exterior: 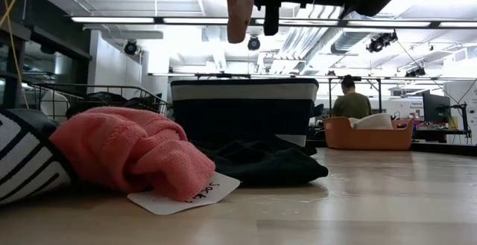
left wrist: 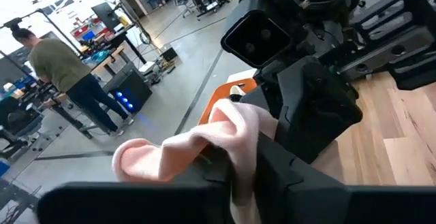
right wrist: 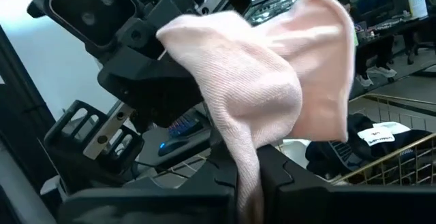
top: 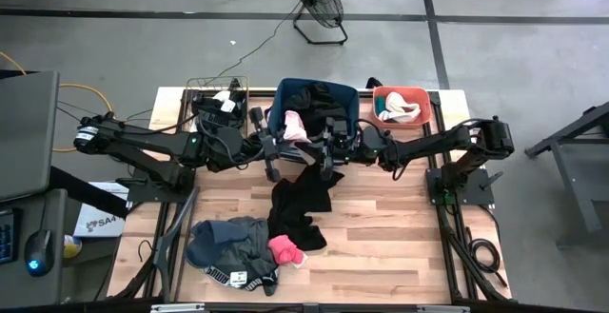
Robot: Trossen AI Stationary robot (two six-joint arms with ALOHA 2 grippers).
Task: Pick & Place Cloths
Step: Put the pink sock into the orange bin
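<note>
We see a pale pink cloth (top: 296,126) held up in the air between two robot arms, over the near rim of a blue fabric bin (top: 350,99). Both pincers grip it. The left pincer (top: 282,140) is closed on one end of it, and the fabric bunches over that pincer's dark fingers (left wrist: 272,176) in its own wrist view. The right pincer (top: 322,144) is clamped on the other end, with the cloth draped over its fingers (right wrist: 279,173) too. From the level view at surface height the cloth (exterior: 240,8) hangs down as a short strip from the dark pincers above.

Below and just in front of the two pincers, a black cloth (top: 303,199) lies spread on the wooden surface (top: 400,237). Farther from the pincers, toward the near edge, a bright pink cloth (top: 284,249) rests against a heap of grey, teal and black garments (top: 228,246) (a white label sticks out from under the pink one in the level view).

Beyond the left pincer stands a wire basket (top: 217,99) with dark pieces in it. Beyond the right pincer sits a coral tub (top: 403,106) holding pale fabric.

A person (left wrist: 65,71) stands in the room behind.
</note>
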